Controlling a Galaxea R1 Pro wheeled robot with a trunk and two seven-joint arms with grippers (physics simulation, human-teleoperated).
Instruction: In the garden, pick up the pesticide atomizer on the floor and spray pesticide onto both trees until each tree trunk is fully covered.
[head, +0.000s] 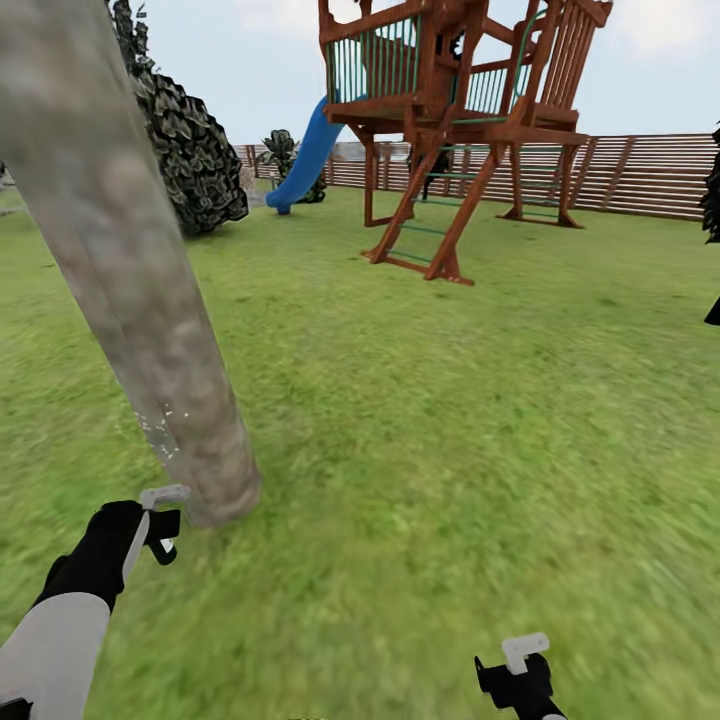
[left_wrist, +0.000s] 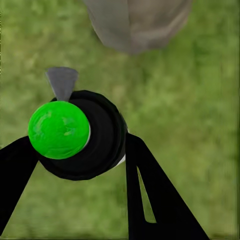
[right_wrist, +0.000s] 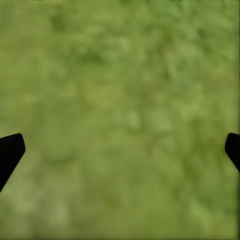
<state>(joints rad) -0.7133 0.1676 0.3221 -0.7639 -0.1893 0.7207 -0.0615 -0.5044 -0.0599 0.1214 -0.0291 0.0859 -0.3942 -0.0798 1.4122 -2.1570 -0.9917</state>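
Lawn (head: 470, 420): green grass across the head view, from the lower edge up to the fence.
Fence (head: 650, 175): brown slats along the upper right.
Play tower (head: 455, 110): wooden frame at upper centre, with a ladder and a blue slide (head: 305, 160) on its left.
Bush (head: 195, 150): dark, upper left, behind the trunk.
Trunk (head: 120, 270): thick, mottled grey-beige, slanting from the upper left to the lower left; white specks (head: 160, 430) sit low on its left side.
Atomizer (left_wrist: 80, 132): black body, green cap and grey nozzle, just short of the trunk base.
Left gripper (head: 160, 520): lower left, clamped on the atomizer.
Right gripper (right_wrist: 120, 150): fingers apart over grass.
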